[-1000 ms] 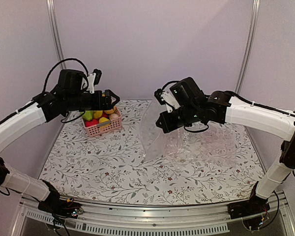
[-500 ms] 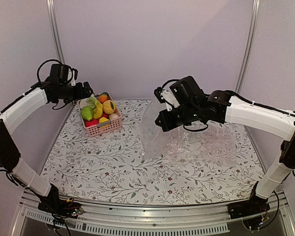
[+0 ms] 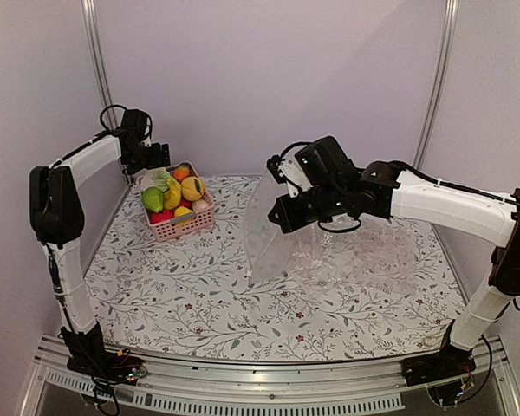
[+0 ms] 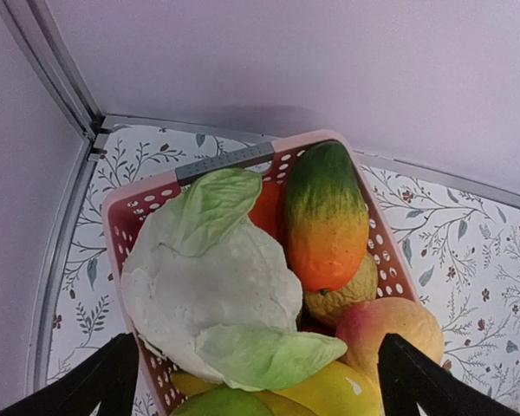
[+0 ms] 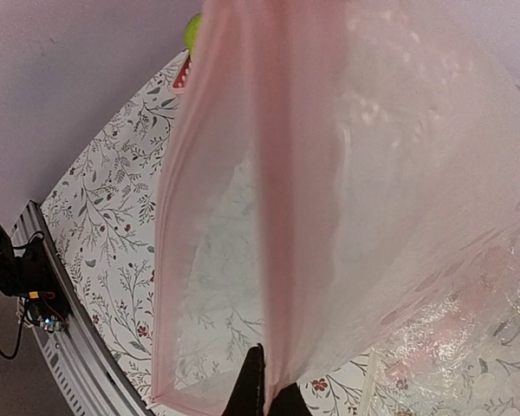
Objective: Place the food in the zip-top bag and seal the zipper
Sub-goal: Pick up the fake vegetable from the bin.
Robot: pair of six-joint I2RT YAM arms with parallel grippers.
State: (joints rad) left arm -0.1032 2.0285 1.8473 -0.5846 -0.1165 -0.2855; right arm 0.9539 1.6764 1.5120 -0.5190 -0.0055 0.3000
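1. The zip-top bag is clear and roughly square. Its held end hangs upright just past the centre of the desk, with no food in it.
2. The right gripper is pressed together on the bag's upper part, pinching the plastic. From the right wrist its black fingertips sit at 6 o'clock.
3. In that same view the zipper is a pale pinkish band running from the fingertips towards 12 o'clock. A second pinkish edge runs down the bag's 9 o'clock side.
4. The bag's lower corner hangs close to the desk. I cannot tell whether it touches.
5. The food is all in one pink slatted basket, at about 10 o'clock on the desk and well apart from the bag.
6. At least seven pieces show from the left wrist:
   - a whitish leafy one
   - a green-to-orange oval
   - an orange one behind it
   - a bumpy yellow one
   - a peach-coloured one
   - a smooth yellow one
   - a green one
7. The left gripper hovers at the basket's 11 o'clock corner. Its fingers are spread wide and hold nothing.
8. There is one clear bag. Its crinkled body lies towards 3 o'clock.
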